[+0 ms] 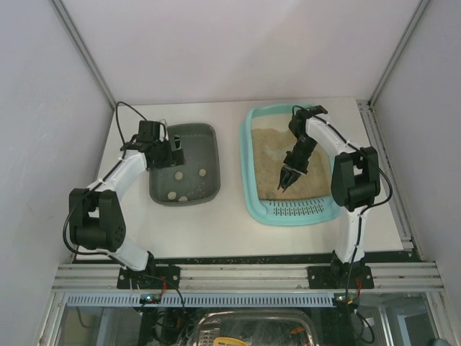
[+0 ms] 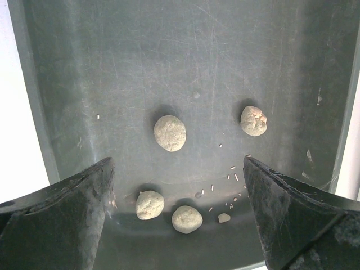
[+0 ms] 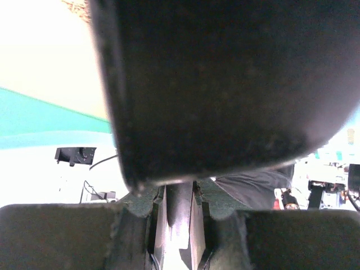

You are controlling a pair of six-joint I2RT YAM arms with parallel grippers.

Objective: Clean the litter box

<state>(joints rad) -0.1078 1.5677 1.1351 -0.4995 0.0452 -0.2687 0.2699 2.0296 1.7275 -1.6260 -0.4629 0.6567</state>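
Observation:
The turquoise litter box [image 1: 252,209] lies at the right, with tan litter [image 1: 274,148] inside and its slotted grille [image 1: 295,210] at the near end. My right gripper [image 1: 294,164] hangs over the litter, shut on the handle of a dark scoop [image 1: 284,182] whose tip points at the sand near the grille. In the right wrist view the scoop [image 3: 225,84] fills most of the frame, its handle pinched in the gripper [image 3: 179,208]. My left gripper [image 1: 175,153] is open and empty over the dark grey tray [image 1: 210,137].
The dark grey tray [image 2: 197,50] holds several tan clumps [image 2: 170,133] and a few loose grains; my left gripper [image 2: 177,162] hovers above them. White walls with metal rails enclose the table on three sides. The litter box rim [image 3: 45,118] shows in the right wrist view.

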